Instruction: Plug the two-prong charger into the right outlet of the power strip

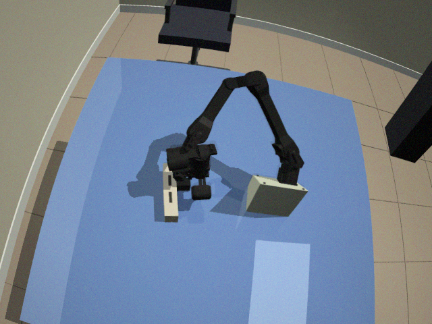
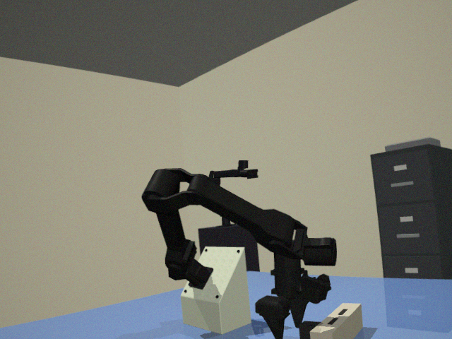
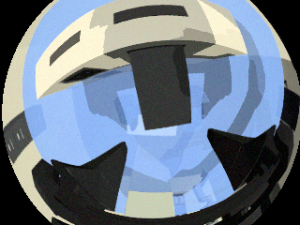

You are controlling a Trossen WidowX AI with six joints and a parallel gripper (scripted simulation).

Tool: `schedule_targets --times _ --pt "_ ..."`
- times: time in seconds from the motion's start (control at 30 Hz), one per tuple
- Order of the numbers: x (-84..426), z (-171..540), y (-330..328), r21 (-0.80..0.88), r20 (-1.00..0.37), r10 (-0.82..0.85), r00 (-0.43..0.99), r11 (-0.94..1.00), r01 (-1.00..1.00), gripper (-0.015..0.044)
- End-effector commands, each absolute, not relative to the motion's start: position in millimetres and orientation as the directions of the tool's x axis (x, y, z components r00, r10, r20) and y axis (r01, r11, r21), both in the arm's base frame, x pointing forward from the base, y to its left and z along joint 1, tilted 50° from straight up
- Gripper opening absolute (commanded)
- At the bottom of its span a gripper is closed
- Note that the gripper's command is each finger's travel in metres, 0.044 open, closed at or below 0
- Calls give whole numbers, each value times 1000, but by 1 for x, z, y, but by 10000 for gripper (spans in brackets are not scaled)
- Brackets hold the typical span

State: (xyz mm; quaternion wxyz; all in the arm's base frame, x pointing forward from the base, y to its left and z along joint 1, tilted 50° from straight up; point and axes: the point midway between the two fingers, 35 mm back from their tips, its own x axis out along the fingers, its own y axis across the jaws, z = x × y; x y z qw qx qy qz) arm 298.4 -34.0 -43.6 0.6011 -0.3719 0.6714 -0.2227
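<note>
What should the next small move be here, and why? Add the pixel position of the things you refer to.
Probably ease the open jaws (image 1: 201,192) (image 2: 288,332) a little further away from the strip (image 1: 171,209) (image 2: 352,313) (image 3: 230,37), leaving the charger (image 1: 183,185) (image 2: 306,329) (image 3: 161,89) against its outlet. In the wrist view, the charger sits centred sideways but mostly beyond the fingertips, on the strip's side, and nothing is gripped.

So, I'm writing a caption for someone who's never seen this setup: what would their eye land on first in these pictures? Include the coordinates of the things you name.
Probably the black jointed arm, arching high from a pale wedge-shaped base (image 1: 268,200) (image 2: 235,306) over the bright blue table top (image 1: 139,261) (image 2: 109,320). Next, the long cream power strip with dark slots (image 1: 170,209) (image 2: 356,317) (image 3: 94,28), lying beside the open black gripper (image 1: 192,189). In the wrist view, a dark block (image 3: 161,89) stands out against the blue, between the strip and the fingertips.
</note>
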Motion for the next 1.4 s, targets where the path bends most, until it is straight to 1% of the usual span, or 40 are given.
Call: schedule_targets --times 0.0,0.3,0.37,0.47,0.57,0.63,1.37 --pt "293 -43 -35 -745 -643 -766 -3 626 -229 440" --pt "290 -42 -35 -746 -644 -765 9 624 -233 440" --pt "293 -38 -26 -742 -660 -745 92 629 -233 440" --pt "299 -24 -4 -738 -675 -681 285 633 -235 440" --pt "302 -7 17 -741 -653 -594 470 629 -235 440" --pt "302 2 26 -745 -633 -552 543 625 -233 440" --pt "301 3 27 -745 -630 -547 552 625 -232 440"
